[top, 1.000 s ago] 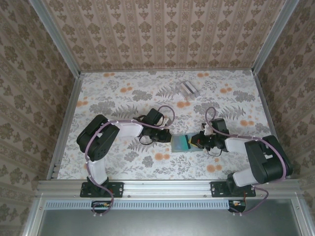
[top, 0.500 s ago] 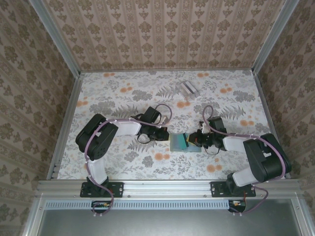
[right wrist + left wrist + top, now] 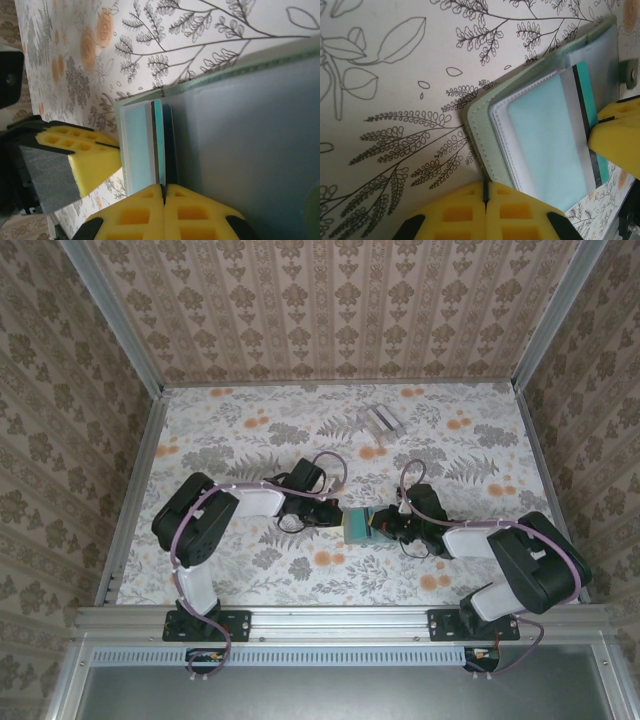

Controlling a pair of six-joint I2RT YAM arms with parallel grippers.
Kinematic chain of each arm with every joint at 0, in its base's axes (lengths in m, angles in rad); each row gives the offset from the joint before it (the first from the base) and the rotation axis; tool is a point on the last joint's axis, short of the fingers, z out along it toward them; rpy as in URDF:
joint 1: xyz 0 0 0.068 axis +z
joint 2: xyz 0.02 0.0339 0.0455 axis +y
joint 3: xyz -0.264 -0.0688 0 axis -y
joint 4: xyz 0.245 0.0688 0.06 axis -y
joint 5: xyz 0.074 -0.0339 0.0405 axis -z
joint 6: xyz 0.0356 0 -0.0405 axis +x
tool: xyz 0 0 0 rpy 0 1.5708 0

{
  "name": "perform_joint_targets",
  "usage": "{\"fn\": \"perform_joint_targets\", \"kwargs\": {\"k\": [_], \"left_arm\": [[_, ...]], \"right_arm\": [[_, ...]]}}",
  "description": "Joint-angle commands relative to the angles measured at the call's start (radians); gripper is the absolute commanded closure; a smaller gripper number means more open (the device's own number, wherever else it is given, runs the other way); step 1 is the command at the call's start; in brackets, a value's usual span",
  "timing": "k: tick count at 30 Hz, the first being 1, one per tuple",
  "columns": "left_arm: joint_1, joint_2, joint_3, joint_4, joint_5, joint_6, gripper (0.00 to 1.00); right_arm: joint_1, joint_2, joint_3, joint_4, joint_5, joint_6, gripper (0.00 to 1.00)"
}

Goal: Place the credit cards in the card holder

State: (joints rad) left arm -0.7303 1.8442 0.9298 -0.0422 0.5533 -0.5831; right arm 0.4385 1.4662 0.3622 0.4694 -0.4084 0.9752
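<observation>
**Desk:** Which step is this?

**Photographer:** Insertion. The right gripper (image 3: 163,189), its ribbed yellow foam fingers slightly open around one end of a thin teal plastic card with a dark stripe (image 3: 545,145), feeds it into the open grey-green stitched folding card holder (image 3: 476,131). The card holder lies flat on the floral-print table (image 3: 250,430), mid-table between the two arms.

**Desk:** And the other arm?

**Photographer:** The left gripper (image 3: 485,187) sits at the card holder's opposite edge, jaws closed flat together. My reading is that it braces the card holder. Whether it nips the cover's lip, I cannot tell.

**Desk:** How far in is the card?

**Photographer:** Most of it lies across the clear, stitched plastic sleeves (image 3: 501,122), with the striped end out at the fingers. I judge it partly seated, not home.

**Desk:** What does the next move call for?

**Photographer:** Probably a straight, shallow push along the sleeve, then a release. The card looks stiff and slick, the sleeves thin and floppy, and the cover matte and soft. A tilt could buckle the film or skid the card holder. A clear slotted stand (image 3: 381,421) sits well apart, toward the far wall.
</observation>
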Motion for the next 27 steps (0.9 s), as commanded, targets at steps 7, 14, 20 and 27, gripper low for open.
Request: {"fn": "perform_joint_targets", "kwargs": {"k": [7, 14, 20, 27], "left_arm": [[0.045, -0.044, -0.071, -0.072, -0.059, -0.04, 1.0], [0.072, -0.069, -0.092, -0.059, -0.036, -0.037, 1.0], [0.068, -0.048, -0.081, -0.045, 0.029, -0.015, 1.0], [0.022, -0.002, -0.039, 0.001, 0.062, -0.037, 1.0]], "right_arm": [[0.077, 0.109, 0.019, 0.106, 0.102, 0.09, 0.85], [0.068, 0.039, 0.028, -0.098, 0.068, -0.039, 0.69], [0.066, -0.041, 0.079, -0.312, 0.134, -0.186, 0.62], [0.075, -0.039, 0.083, -0.307, 0.16, -0.227, 0.62]]}}
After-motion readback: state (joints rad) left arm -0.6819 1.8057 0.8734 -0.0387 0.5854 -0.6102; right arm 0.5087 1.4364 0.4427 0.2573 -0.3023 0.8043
